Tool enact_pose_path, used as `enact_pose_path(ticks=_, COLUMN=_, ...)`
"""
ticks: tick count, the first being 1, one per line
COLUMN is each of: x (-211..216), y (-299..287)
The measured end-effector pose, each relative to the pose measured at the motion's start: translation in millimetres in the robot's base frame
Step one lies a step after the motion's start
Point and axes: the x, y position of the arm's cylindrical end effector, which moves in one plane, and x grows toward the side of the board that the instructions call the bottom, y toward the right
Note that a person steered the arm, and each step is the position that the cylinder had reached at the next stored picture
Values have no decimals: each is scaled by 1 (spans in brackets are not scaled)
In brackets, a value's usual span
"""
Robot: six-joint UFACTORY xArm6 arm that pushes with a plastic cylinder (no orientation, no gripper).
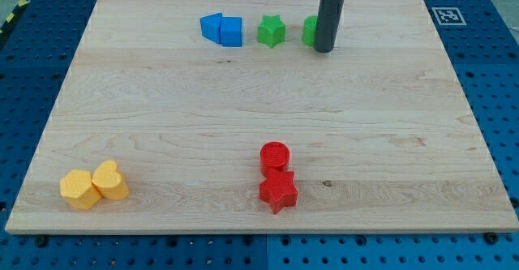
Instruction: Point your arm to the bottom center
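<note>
Standing over the wooden board (243, 100), the dark rod comes down from the view's top edge, and my tip (323, 49) rests near the top of the board, a little to the view's right of centre. No pincer is fitted on this arm, only the straight rod, so no jaws show as apart or together. Just behind the rod sits a green cylinder (310, 30), partly hidden by it; the tip looks to be touching or just beside it. To the view's left of that lies a green star (272, 31), a small gap away. Further left are 2 blue blocks pressed together: a blue cube (231, 32) and, on its left, a blue block with slanted sides (212, 27). The bottom centre of the board, the place named in the task, lies well apart from the tip, across most of the board. Close to that spot sit 2 red blocks touching each other: a red cylinder (274, 156) above and a red star (278, 191) below, toward the view's bottom. In the bottom left corner 2 yellow blocks sit touching, a yellow hexagon-like block (79, 188) and a yellow heart-like block (109, 180) on its right. A blue pegboard table (495, 75) surrounds the board, with a black-and-white marker (447, 15) at the top right.
</note>
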Motion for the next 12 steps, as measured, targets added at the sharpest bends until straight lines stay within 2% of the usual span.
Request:
enact_pose_path(ticks=1, x=5, y=0)
enact_pose_path(ticks=2, x=59, y=2)
enact_pose_path(ticks=3, x=93, y=-7)
enact_pose_path(ticks=5, x=96, y=-30)
enact_pose_path(ticks=6, x=101, y=-60)
enact_pose_path(ticks=7, x=125, y=-105)
enact_pose_path(ticks=9, x=215, y=-146)
enact_pose_path(ticks=11, x=274, y=-146)
enact_pose_path(ticks=12, x=285, y=-106)
